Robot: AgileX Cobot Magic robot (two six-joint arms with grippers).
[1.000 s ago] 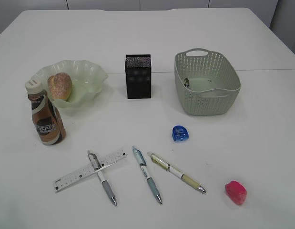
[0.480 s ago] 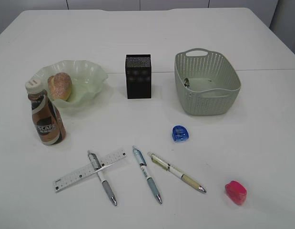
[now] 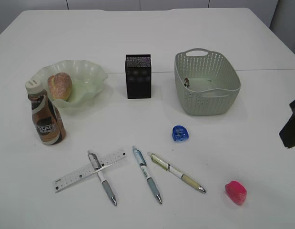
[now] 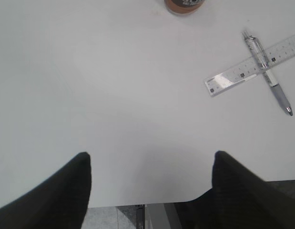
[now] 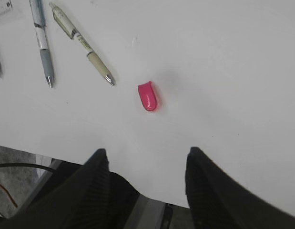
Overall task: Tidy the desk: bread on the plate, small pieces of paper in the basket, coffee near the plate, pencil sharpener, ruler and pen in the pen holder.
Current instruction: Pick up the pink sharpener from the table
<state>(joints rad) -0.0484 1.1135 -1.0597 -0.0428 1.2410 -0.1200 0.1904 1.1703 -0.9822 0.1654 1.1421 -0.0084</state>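
Looking at the right wrist view, your right hand (image 5: 145, 164) is spread and empty just short of the pink sharpener (image 5: 148, 96) near the worktop's front edge, its long axis running away from you, so that arm's way closer than the left.

Blk cable (image 5: 18, 165) & red wire (image 5: 6, 193) on grey floor (image 5: 24, 153).

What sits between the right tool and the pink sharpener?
Nothing: in the right wrist view only bare desk lies between the open right tool and the pink sharpener.
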